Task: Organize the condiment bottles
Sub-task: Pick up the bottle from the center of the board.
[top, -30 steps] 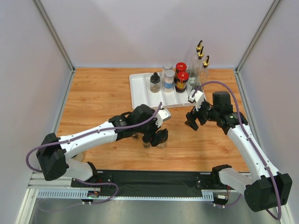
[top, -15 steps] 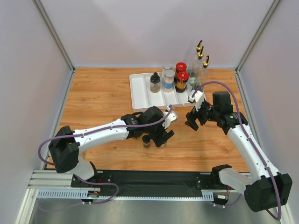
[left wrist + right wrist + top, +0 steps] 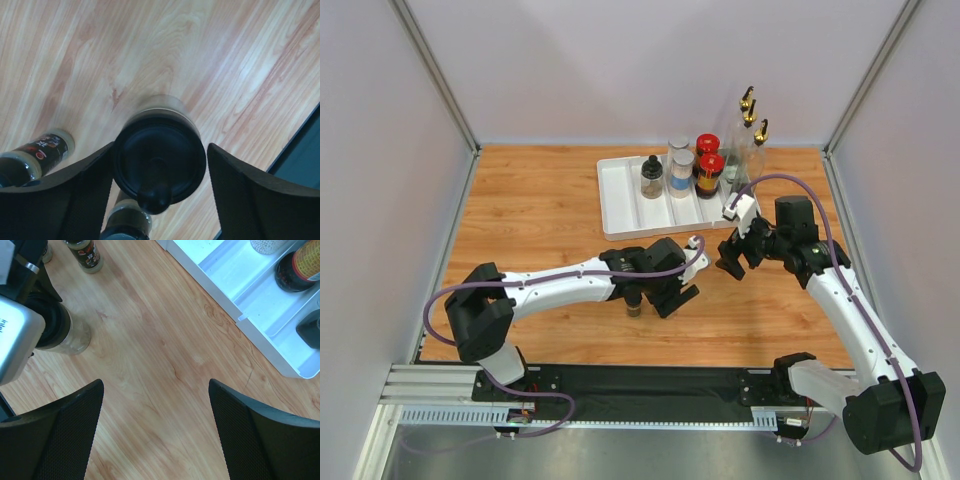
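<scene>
- Left jaws stand either side of a black-lidded jar (image 3: 159,170), at or almost at the lid's flanks. Whether they press on it yet, I cannot tell.
- That jar stands upright on the bench (image 3: 520,220), well in front of the tray (image 3: 605,195).
- It looks rigid, smooth-sided and fairly light, and its clear body is probably slippery. It is best taken across the lid or shoulder and kept upright.
- Right jaws gape wide and empty, just in front of the tray's near right corner.
- Two small dark-labelled jars (image 3: 87,255) stand close beside the first.
- In the tray: one black-lidded jar (image 3: 652,176), two grey-lidded jars (image 3: 681,165) and two red-capped jars (image 3: 710,165).
- Three tall gold-spouted bottles (image 3: 750,140) stand at its far right corner.
</scene>
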Motion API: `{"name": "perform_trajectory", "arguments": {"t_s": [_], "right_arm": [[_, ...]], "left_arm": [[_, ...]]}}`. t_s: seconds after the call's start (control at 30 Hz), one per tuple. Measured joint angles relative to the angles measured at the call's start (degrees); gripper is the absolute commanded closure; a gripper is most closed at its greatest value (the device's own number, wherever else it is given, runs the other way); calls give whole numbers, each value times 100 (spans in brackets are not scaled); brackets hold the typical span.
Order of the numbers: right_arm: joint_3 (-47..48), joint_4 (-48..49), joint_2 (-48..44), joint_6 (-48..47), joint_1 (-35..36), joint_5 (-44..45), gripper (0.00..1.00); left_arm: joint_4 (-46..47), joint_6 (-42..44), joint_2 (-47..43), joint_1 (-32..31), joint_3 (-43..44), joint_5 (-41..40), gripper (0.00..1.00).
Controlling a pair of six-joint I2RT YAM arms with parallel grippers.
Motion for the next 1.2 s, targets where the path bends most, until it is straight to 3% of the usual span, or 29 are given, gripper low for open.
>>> {"name": "perform_trajectory", "arguments": {"t_s": [0.07,0.17,0.2,0.3,0.8,1.2], "right_arm": [[0,0,0,0,0,0,13],[0,-2,0,-2,0,0,12],[0,0,0,0,0,0,12],[0,-2,0,-2,0,2,12],[0,-2,0,-17,0,46,12],[0,-4,0,-44,0,50,12]], "left_arm": [[4,-11,59,-4,24,-63,29],[9,-37,74,-24,35,-116,53],[20,-39,74,-35,39,-120,67],[37,-33,74,-44,37,-111,86],[323,76,-684,26,-63,-155,87],[295,105,-874,809,184,76,88]]}}
